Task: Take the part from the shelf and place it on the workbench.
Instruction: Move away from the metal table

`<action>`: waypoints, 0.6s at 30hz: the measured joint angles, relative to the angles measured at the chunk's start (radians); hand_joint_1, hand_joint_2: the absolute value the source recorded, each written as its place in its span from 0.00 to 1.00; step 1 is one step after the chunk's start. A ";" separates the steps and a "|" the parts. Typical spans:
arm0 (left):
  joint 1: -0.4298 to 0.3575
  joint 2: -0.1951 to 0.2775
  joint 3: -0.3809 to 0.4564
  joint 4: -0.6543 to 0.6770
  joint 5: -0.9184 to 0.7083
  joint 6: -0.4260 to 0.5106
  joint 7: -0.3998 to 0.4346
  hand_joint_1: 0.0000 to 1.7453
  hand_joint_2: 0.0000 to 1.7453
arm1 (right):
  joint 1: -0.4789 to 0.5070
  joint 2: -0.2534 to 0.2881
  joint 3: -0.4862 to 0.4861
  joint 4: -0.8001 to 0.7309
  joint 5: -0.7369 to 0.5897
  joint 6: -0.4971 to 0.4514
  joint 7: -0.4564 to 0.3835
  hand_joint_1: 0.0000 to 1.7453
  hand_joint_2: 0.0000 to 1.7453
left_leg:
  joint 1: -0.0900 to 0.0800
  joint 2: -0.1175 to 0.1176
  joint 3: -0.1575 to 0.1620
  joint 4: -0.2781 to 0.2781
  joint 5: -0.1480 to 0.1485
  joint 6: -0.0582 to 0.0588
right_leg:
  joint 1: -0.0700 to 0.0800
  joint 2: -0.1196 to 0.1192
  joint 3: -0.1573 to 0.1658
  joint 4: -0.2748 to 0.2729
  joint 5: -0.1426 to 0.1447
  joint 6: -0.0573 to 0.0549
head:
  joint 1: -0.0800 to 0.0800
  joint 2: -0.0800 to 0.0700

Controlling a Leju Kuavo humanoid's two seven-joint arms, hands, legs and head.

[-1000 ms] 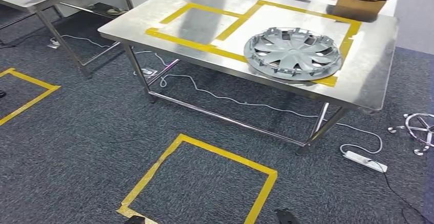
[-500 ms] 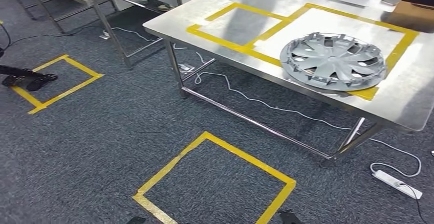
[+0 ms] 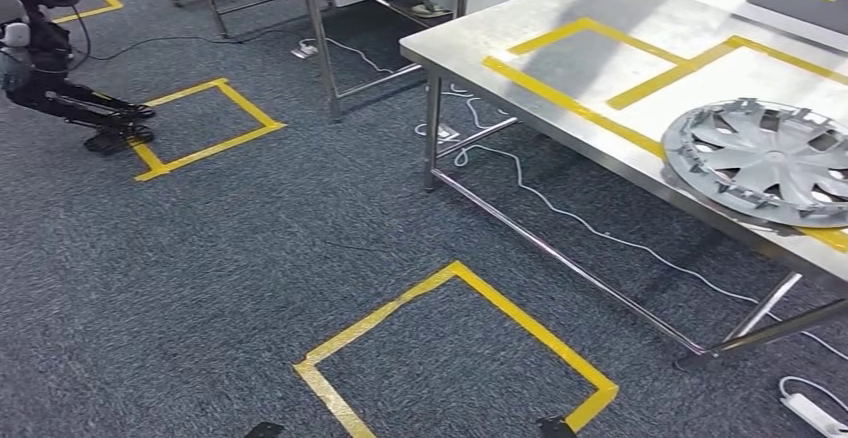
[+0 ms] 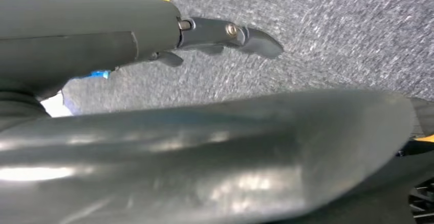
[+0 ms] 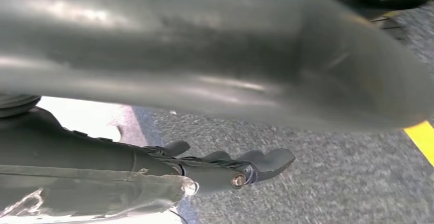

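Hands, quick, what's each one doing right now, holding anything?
Left hand: open, holding nothing, fingers out over the carpet.
Right hand: open, holding nothing.

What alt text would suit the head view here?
A grey wheel cover lies on a steel workbench marked with yellow tape, at the right. On the dark carpet in front, a yellow tape square; another robot's legs stand far left.
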 joint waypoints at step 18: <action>0.003 -0.008 0.000 0.000 -0.002 0.002 -0.001 0.00 0.00 | 0.011 -0.001 -0.001 0.002 0.000 -0.004 -0.002 0.00 0.00 | 0.002 0.008 -0.140 0.263 -0.112 -0.055 | 0.002 -0.018 0.112 -0.274 0.143 -0.049 | -0.009 0.000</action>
